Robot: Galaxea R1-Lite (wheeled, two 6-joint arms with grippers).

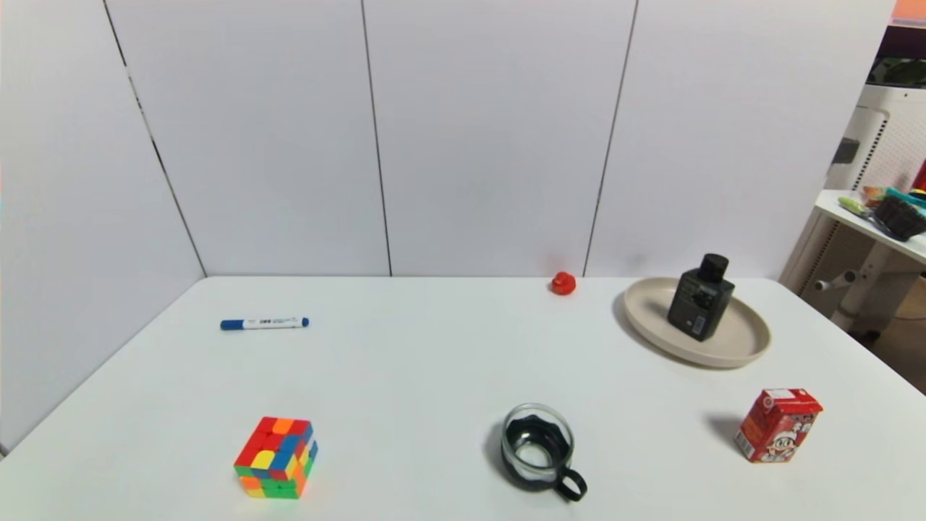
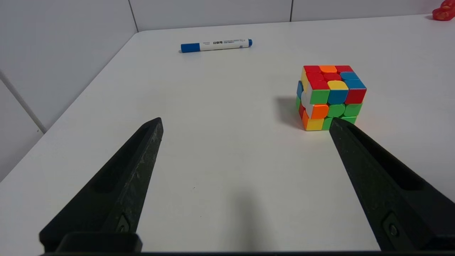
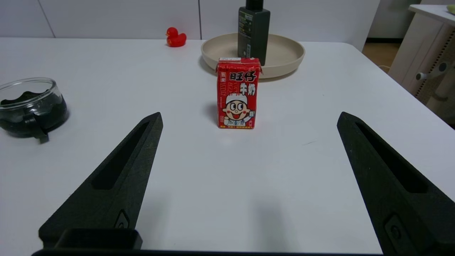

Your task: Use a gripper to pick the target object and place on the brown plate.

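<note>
black bottle (image 1: pixel 699 298) stands upright on the brown plate (image 1: pixel 745 340), near the plate's middle, cap up, label w/ barcode facing the robot. nothing is touching it.

right gripper (image 3: pixel 249 121) is released, fingers (image 3: pixel 117 185) spread wide w/ nothing between them, low over the white table (image 1: pixel 434 362) at the near edge. straight ahead of it, between the fingertips' line of sight, is the red milk carton (image 3: pixel 237 93), upright and well apart from the tips. plate + bottle sit right behind the carton, farther out. red duck (image 3: pixel 175 37) is beyond and off to one side of the plate, near the back wall. glass cup w/ black handle (image 3: pixel 30 107) sits off to the gripper's left side, apart from it.

left gripper (image 2: pixel 245 124) also released, fingers (image 2: pixel 121 185) wide, holding nothing, low at the near edge on the left. rubik's cube (image 2: pixel 330 96) is farther ahead and below its right fingertip, not touching. blue marker (image 2: pixel 216 45) lies flat much farther out.

neither gripper shows in the head view.
</note>
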